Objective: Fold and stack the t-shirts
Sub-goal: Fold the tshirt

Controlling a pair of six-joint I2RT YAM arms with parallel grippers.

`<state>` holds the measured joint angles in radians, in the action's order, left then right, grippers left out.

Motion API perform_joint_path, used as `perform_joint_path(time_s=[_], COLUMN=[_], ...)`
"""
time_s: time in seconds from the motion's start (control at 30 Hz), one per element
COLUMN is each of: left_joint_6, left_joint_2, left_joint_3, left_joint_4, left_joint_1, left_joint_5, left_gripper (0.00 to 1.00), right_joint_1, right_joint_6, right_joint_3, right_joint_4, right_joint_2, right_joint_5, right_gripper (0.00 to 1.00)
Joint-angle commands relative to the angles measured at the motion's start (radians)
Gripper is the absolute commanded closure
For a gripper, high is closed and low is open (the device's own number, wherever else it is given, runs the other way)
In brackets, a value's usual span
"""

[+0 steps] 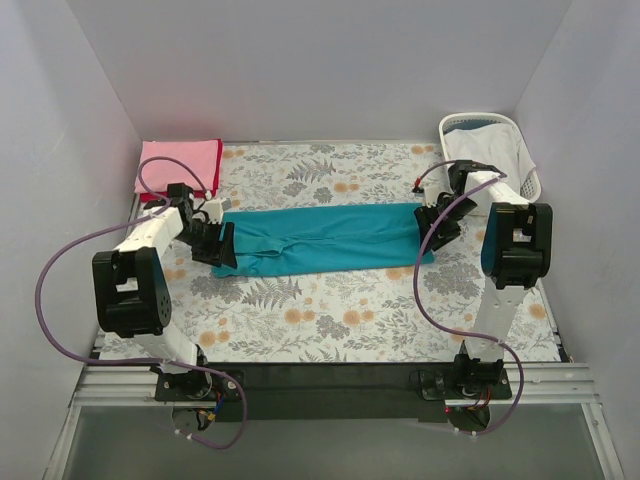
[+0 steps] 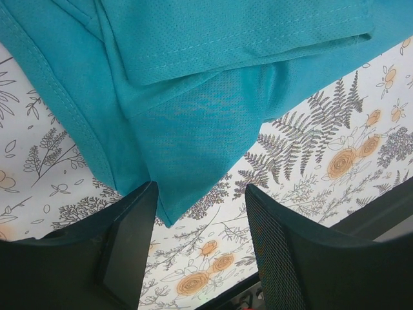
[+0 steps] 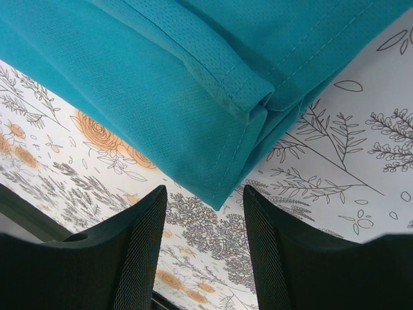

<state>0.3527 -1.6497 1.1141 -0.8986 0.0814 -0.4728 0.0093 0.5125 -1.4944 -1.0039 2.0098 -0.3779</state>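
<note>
We judge the task well past halfway. In the upper left of the top view the light pink t-shirt point(image 1: 178, 160) lies folded flat on the red t-shirt point(image 1: 218, 162), of which only a thin edge shows along its right and lower sides, so two of the three look folded and stacked.

The teal-blue t-shirt point(image 1: 325, 240) lies across the middle of the flowered table point(image 1: 350, 315) as a long narrow band running from left to right, its long edges turned in. That reads to us as folded lengthwise only.

The left gripper point(image 1: 216, 246) sits at the band's left end and the right gripper point(image 1: 433, 226) at its right end. In the left wrist view the left gripper point(image 2: 200, 194) stands wide, a corner of teal cloth reaching down between its fingers point(image 2: 129, 232) without being pinched. The right gripper point(image 3: 203, 194) is just as wide, a layered hemmed corner hanging between its fingers point(image 3: 145, 239), and it holds nothing. Whether any pad brushes the cloth we cannot tell.

What we think is left: grip both ends, fold the band crosswise to a size like the pink one, then lay it on the stack at upper left.

The white basket point(image 1: 452, 122) in the upper right holds something pale that we cannot make out
</note>
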Motion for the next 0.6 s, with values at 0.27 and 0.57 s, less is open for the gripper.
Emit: perform_joint_path(time_s=[0.27,0.57], left_joint_6=[0.031,0.046], left_joint_2=[-0.018,-0.036], left_joint_3=[-0.033,-0.020], left_joint_4=[0.055,0.053], left_joint_1=[0.001,0.003], left_joint_5=[0.019,-0.023], left_gripper=[0.44,0.50], right_joint_1=[0.001,0.001], right_joint_6=[-0.040,-0.034], right_joint_3=[-0.029,-0.026], right_joint_4=[-0.029,-0.032], right_joint_2=[0.040,0.024], right_joint_5=[-0.064,-0.053], right_gripper=[0.44,0.71])
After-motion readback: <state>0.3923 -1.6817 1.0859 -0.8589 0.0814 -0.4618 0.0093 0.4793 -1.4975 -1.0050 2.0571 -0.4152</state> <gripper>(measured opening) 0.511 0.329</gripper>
